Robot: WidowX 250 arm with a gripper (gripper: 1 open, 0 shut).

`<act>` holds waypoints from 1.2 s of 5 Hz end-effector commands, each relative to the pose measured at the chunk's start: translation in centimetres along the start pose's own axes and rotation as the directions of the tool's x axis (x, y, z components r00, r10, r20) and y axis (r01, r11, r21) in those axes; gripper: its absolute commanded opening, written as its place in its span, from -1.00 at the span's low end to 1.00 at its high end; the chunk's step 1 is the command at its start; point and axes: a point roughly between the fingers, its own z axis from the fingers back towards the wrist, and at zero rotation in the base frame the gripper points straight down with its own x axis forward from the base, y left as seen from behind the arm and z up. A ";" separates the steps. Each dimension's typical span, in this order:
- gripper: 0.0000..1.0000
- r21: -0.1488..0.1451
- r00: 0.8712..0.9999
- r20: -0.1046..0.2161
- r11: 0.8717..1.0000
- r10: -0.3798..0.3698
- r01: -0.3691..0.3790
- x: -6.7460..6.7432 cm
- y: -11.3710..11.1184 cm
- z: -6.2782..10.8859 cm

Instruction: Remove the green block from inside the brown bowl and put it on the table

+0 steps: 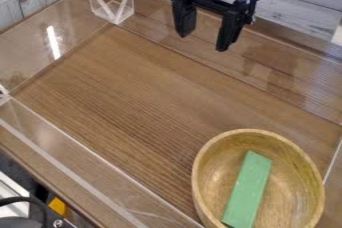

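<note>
The green block (247, 190) lies flat inside the brown bowl (210, 165), slanting from the bowl's middle toward its near rim. The bowl sits on the table (147, 92) at the near right corner. My gripper (203, 30) hangs at the far side of the table, well away from the bowl and above the surface. Its black fingers (179, 20) point down and stand open with nothing between them.
Clear acrylic walls (54, 142) edge the table on the left, the near side and the back. A clear triangular bracket (111, 5) stands at the far left corner. Bare wood lies between my gripper and the bowl.
</note>
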 end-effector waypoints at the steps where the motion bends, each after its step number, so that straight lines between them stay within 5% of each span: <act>1: 1.00 -0.012 1.000 -0.012 1.000 -0.019 0.019 -1.0 -1.3 0.1; 4: 1.00 -0.061 1.000 -0.002 0.998 -0.015 0.015 -6.7 -5.8 1.4; 6: 1.00 -0.080 0.996 0.001 0.993 -0.086 0.086 -5.9 -7.3 0.4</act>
